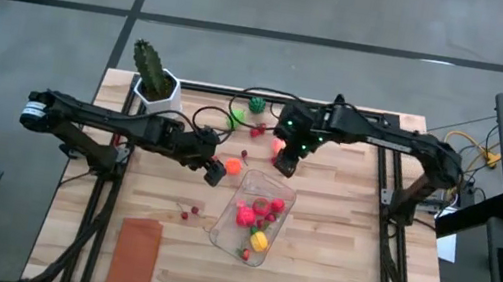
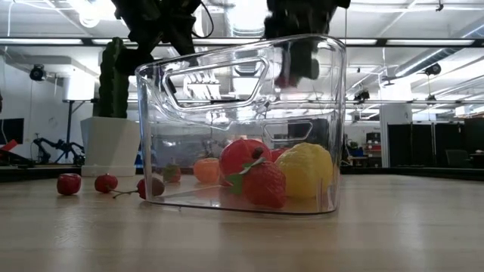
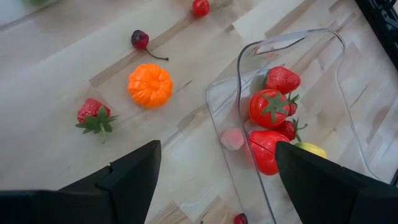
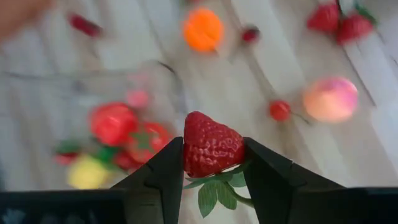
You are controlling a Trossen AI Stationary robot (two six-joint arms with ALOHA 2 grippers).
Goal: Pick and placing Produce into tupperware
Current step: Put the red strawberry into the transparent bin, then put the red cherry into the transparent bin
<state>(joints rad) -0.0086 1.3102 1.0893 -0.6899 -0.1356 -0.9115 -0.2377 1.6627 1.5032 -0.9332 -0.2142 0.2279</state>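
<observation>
The clear tupperware (image 1: 256, 215) lies near the table's middle and holds a tomato (image 3: 268, 107), strawberries, a red piece and a yellow one (image 2: 306, 170). My right gripper (image 1: 287, 160) hovers just beyond its far end, shut on a red strawberry (image 4: 210, 148). My left gripper (image 1: 213, 170) is open and empty to the container's left, above an orange fruit (image 3: 149, 85) and a loose strawberry (image 3: 94, 116). A peach-coloured fruit (image 4: 330, 98), cherries (image 2: 68, 183) and green pieces (image 1: 257, 105) rest on the table. My right gripper pinches the strawberry's sides (image 4: 186, 158) between its two fingers (image 4: 163, 177), coming from above and pointing down. The strawberry is lifted clear of the table, its tip pointing away from the wrist and its green leaves (image 4: 214, 191) toward the wrist, between the fingers.
A green cactus in a white pot (image 1: 153, 82) stands at the far left corner. A flat orange-brown rectangle (image 1: 136, 254) lies at the near left. Two more strawberries (image 4: 339, 23) and a cherry (image 3: 140, 39) lie loose on the wood.
</observation>
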